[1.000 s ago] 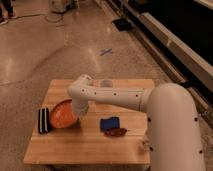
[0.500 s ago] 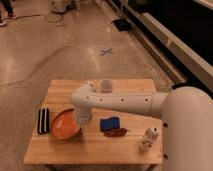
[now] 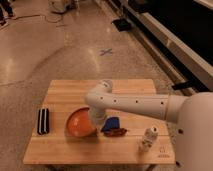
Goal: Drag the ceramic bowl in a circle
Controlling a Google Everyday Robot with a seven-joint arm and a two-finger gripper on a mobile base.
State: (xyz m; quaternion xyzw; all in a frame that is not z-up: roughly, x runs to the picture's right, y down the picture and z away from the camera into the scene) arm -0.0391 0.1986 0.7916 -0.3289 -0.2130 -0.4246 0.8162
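Wooden table (image 3: 65, 145), tool (image 3: 96, 125) at the ceramic bowl's (image 3: 80, 124) right rim, finger state untellable.

The gripper (image 3: 96, 126) is at the right edge of the ceramic bowl (image 3: 80, 123), and the white arm (image 3: 135, 104) covers that side of the bowl's rim. The robot's body is cut off by the right and bottom edges. A small white bottle (image 3: 148, 138) near the table's right end is too blurred to identify further.
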